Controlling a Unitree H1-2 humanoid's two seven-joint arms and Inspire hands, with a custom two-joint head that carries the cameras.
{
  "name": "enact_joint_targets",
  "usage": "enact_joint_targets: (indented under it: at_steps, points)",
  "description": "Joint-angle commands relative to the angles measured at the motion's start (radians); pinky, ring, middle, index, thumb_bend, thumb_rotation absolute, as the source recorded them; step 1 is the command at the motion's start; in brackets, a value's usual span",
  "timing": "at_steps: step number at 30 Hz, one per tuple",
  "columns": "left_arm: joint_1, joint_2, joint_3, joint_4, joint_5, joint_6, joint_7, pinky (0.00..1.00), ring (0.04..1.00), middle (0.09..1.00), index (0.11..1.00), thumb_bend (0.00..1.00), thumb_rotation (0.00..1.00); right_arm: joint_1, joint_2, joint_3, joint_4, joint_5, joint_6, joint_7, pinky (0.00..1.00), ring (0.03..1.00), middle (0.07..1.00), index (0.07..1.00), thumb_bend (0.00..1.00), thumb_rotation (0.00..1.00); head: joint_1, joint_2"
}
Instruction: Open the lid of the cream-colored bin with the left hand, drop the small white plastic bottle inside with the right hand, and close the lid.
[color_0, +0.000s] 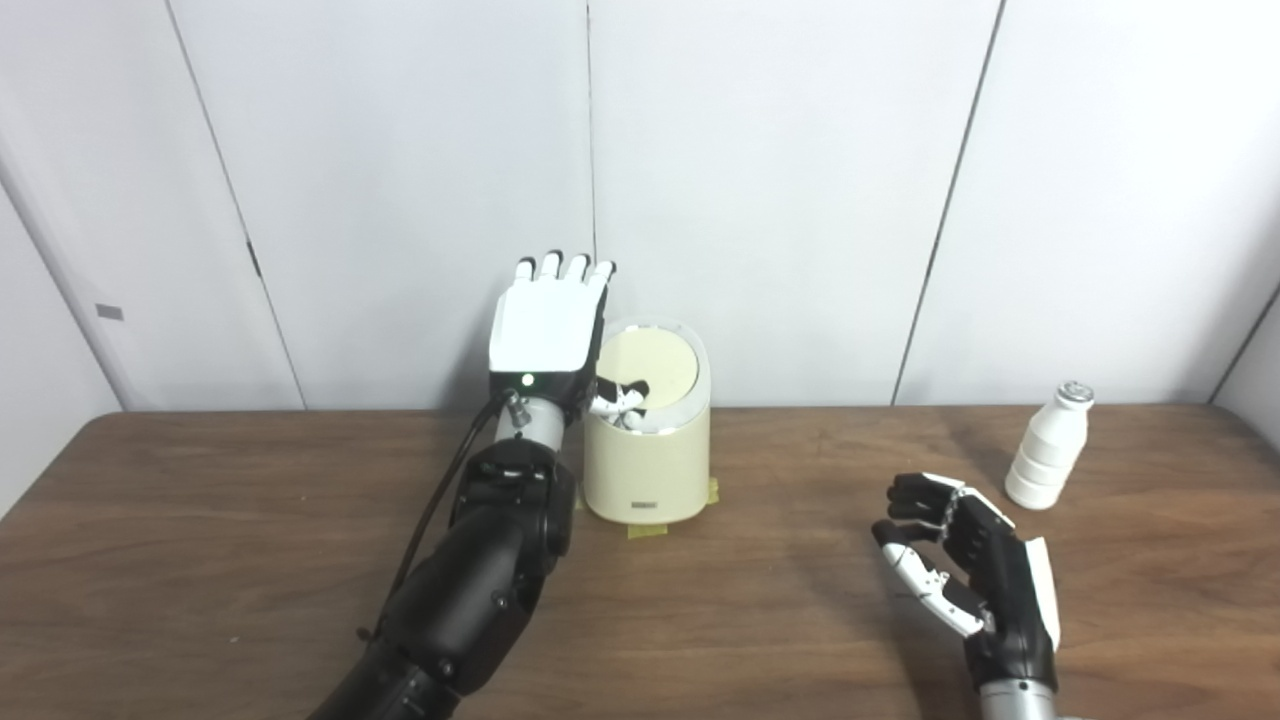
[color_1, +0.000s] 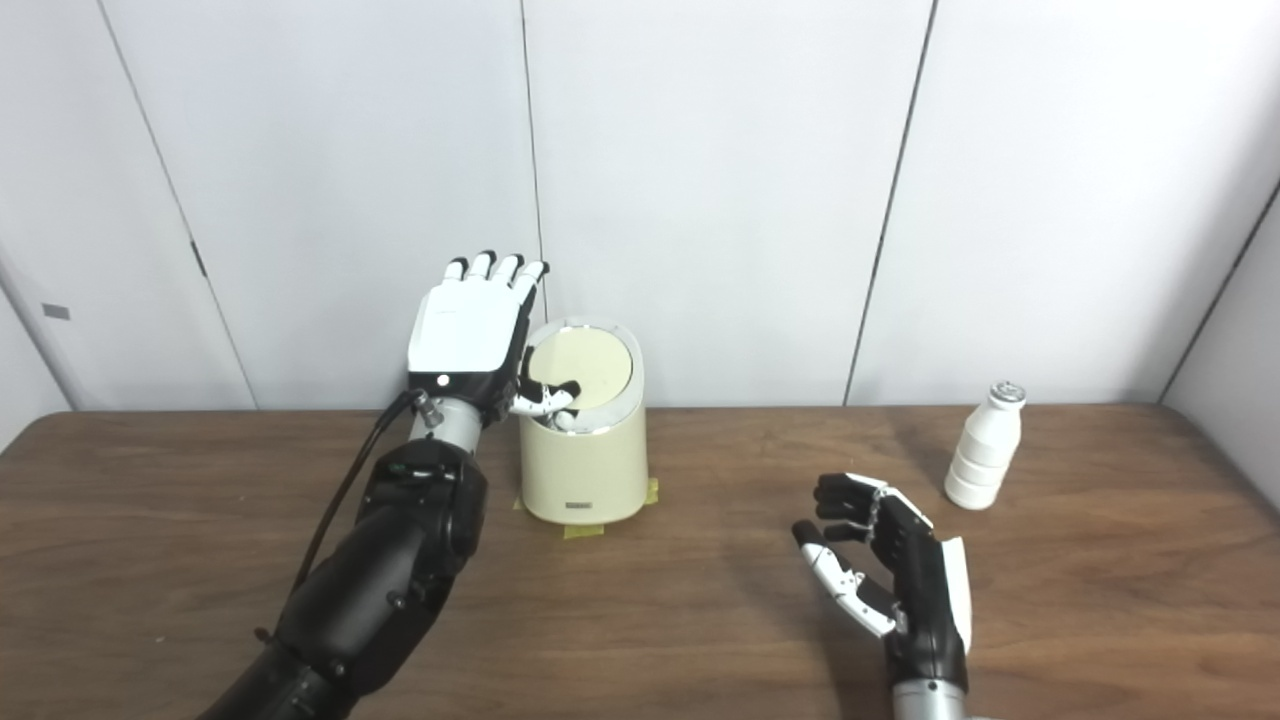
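Cream-coloured and rounded, the bin (color_0: 648, 450) stands on the dark wooden worktop (color_0: 760, 610) close to the white panelled wall (color_0: 780, 180), with bits of yellow tape (color_0: 648, 531) showing under its base. Its round lid (color_0: 650, 366) lies tilted toward the camera and appears closed, though the thumb covers part of the near rim. The left hand (color_0: 545, 325) is raised flat beside the bin, its white back to the camera, its fingers (color_0: 552, 265) released and stretched straight upward, standing above and just left of the lid. Only the thumb reaches across to the right, resting on or just over the lid's near left edge; whether it truly touches cannot be told from these views. A black cable (color_0: 440, 500) runs down the dark forearm beneath the hand.

The small white bottle (color_1: 986, 447), ribbed at the bottom and capped in silver, stands upright on the worktop well to the right of the bin, beyond and to the right of the right hand's fingers (color_1: 845, 497), apart from them. The right hand (color_1: 900, 580) hovers low over the worktop with its palm turned left, fingers loosely curled and thumb spread, grasping nothing. Bare wood lies between those fingers and the bin.
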Motion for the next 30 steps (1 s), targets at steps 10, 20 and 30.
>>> enact_joint_targets:
  at_steps: [10,20,30]
  points:
    - [-0.011,0.006,-0.012,0.053,0.016,0.006,0.021,1.0,0.997,0.956,0.946,1.0,0.26,-0.015,0.013,0.004,-0.011,-0.009,-0.021,-0.005,0.55,0.626,0.634,0.616,0.28,0.21,-0.009,0.002]
    - [-0.025,0.01,-0.02,0.095,0.02,0.0,0.067,1.0,0.989,0.948,0.94,1.0,0.24,-0.017,0.016,0.004,-0.009,-0.016,-0.022,-0.011,0.55,0.627,0.635,0.615,0.28,0.21,-0.009,0.001]
    - [-0.007,-0.016,0.052,0.057,0.077,0.013,0.056,1.0,0.996,0.963,0.967,0.63,0.85,-0.018,0.013,0.005,-0.005,-0.009,-0.022,-0.005,0.55,0.631,0.639,0.619,0.28,0.2,-0.008,-0.004]
